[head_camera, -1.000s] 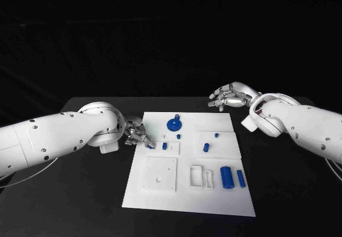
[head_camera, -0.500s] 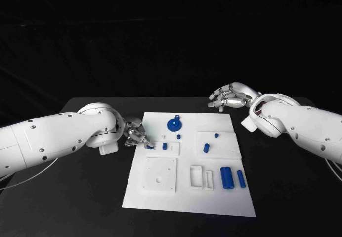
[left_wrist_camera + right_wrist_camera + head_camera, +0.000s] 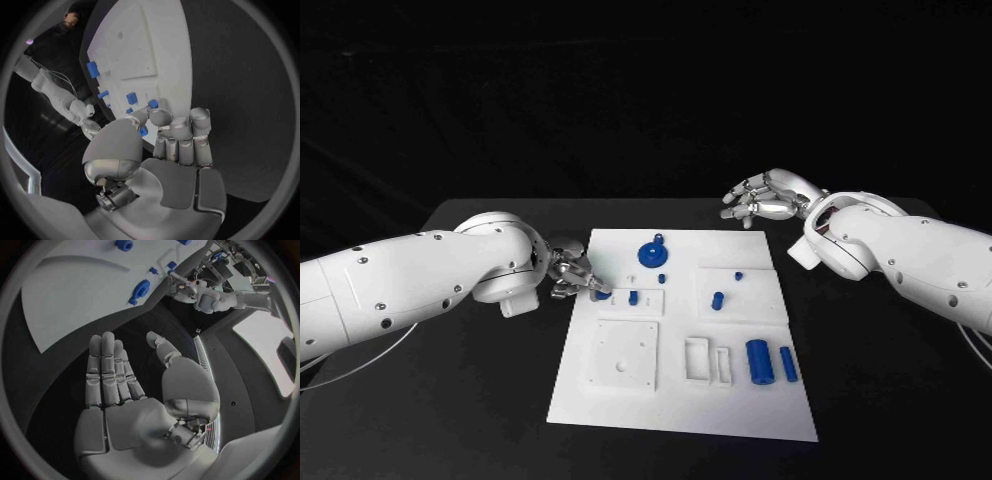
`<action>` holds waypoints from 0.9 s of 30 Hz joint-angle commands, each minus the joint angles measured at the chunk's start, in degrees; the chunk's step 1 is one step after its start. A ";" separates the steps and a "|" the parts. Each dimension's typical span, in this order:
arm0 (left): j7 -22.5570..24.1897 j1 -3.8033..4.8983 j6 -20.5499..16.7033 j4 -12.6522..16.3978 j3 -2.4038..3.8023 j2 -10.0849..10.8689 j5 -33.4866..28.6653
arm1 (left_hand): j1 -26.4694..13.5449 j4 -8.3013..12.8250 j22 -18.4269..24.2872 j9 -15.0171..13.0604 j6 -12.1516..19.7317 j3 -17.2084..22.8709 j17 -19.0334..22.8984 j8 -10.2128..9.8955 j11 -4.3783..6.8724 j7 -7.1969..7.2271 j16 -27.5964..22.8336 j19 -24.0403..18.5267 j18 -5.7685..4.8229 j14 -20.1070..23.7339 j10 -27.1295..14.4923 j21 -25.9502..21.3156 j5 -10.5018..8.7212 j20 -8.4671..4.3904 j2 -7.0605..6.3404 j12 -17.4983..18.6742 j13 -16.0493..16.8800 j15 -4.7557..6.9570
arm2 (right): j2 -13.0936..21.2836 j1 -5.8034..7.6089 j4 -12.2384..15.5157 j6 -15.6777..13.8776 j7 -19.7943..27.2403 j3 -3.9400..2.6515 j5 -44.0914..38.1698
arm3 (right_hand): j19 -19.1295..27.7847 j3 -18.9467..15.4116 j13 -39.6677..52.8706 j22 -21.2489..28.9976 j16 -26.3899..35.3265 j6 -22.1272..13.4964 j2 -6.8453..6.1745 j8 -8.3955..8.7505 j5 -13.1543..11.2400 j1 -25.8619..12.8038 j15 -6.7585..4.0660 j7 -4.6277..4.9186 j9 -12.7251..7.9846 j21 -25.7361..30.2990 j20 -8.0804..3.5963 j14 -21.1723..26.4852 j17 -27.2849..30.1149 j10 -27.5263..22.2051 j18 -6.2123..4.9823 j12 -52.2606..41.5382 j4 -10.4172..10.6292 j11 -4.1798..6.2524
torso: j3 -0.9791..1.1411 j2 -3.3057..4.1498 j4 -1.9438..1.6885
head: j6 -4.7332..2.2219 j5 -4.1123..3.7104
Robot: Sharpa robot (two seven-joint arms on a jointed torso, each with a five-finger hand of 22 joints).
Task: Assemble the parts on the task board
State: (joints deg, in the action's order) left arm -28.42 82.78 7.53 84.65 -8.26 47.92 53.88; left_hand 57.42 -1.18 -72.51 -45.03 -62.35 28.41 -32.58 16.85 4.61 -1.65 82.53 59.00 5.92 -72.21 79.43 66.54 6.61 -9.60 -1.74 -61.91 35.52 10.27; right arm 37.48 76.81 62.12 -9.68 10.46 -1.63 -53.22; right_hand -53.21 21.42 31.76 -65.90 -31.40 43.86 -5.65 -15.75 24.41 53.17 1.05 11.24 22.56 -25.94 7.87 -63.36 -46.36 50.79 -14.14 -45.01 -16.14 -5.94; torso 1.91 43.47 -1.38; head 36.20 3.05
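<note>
Since a second ago our left hand (image 3: 573, 274) has stayed put at the task board (image 3: 678, 400)'s left edge, holding its small blue part (image 3: 602, 295) close to the short blue peg (image 3: 633, 296) that stands just beside it. Our right hand (image 3: 762, 199) has not moved at all.

In the left wrist view the left hand (image 3: 164, 131) has its fingers curled together, and the thumb and one fingertip pinch that small blue part (image 3: 143, 131) just over the board's edge. We judge that we are mid-placement, with the piece held near the small raised block near the board's left edge where the peg stands; which hole it belongs in we cannot tell.

The right hand (image 3: 125, 390) hovers off the board's far right corner with its fingers straight and side by side and the thumb apart, holding nothing.

The remaining parts lie untouched: the blue wheel (image 3: 652, 252) near the far edge, another short peg (image 3: 717, 297) on the right raised block, and the large blue cylinder (image 3: 759, 359) with a thinner blue rod (image 3: 788, 362) just beside it toward the near right corner. Most of the assembly is still ahead of us.
</note>
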 commanded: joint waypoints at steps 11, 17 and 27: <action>-0.16 -0.20 -1.16 0.13 -0.13 0.14 -3.80 | -0.85 12.60 0.19 -1.68 0.08 12.61 0.20 1.45 0.31 0.11 -0.31 0.64 0.58 -0.01 0.30 0.29 -0.17 -5.63 -0.77 0.10 -0.23 0.67 | -0.04 -0.03 -0.03 0.82 0.53 -0.03 0.04 | -0.33 0.03 -0.09 -0.10 0.36 -0.32 0.23 -0.14 0.20 -0.51 0.13 0.77 -0.10 0.25 0.07 -0.45 -0.07 -0.36 -0.86 -0.38 -0.08 0.09 | 0.01 -0.01 0.02 | -0.17 -0.04; 0.03 -0.16 -1.80 0.24 -0.09 0.26 -4.93 | -0.83 12.93 0.28 -2.09 1.07 12.92 0.30 1.47 0.16 -0.06 -0.46 0.67 0.58 0.04 0.30 0.21 -0.61 -5.68 -0.93 0.21 -0.33 0.56 | -0.05 -0.03 -0.06 0.84 0.52 -0.03 0.05 | -0.33 0.02 -0.10 -0.11 0.36 -0.32 0.23 -0.15 0.20 -0.52 0.13 0.77 -0.10 0.26 0.07 -0.45 -0.08 -0.37 -0.86 -0.39 -0.08 0.09 | -0.02 0.01 -0.01 | -0.27 -0.10; 0.24 -0.04 -2.43 0.42 0.02 0.45 -6.82 | -0.50 13.83 0.38 -2.37 2.76 13.47 0.41 1.17 -0.28 -0.53 -0.61 0.70 0.55 0.05 0.26 0.11 0.86 -5.71 -0.83 0.30 -0.40 0.18 | -0.14 -0.03 -0.10 0.87 0.49 -0.03 0.07 | -0.34 0.02 -0.12 -0.12 0.38 -0.32 0.24 -0.15 0.21 -0.55 0.13 0.77 -0.11 0.27 0.07 -0.45 -0.09 -0.37 -0.86 -0.39 -0.07 0.09 | -0.01 0.00 -0.04 | -0.38 -0.08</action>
State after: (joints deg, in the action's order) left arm -28.53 82.72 5.88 84.89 -8.30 48.41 48.91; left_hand 56.74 1.43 -72.22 -47.33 -60.07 31.02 -32.22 18.26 4.82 -2.24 82.28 59.49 5.70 -72.30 79.63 66.54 7.31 -9.72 -2.35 -61.91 35.19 10.61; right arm 37.41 76.80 62.03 -9.59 10.44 -1.63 -53.22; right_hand -53.21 21.41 31.75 -65.93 -31.40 43.86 -5.65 -15.75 24.41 53.17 1.05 11.24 22.52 -25.95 7.87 -63.36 -46.40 50.79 -14.14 -45.01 -16.14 -5.94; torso 1.89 43.46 -1.41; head 35.85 2.95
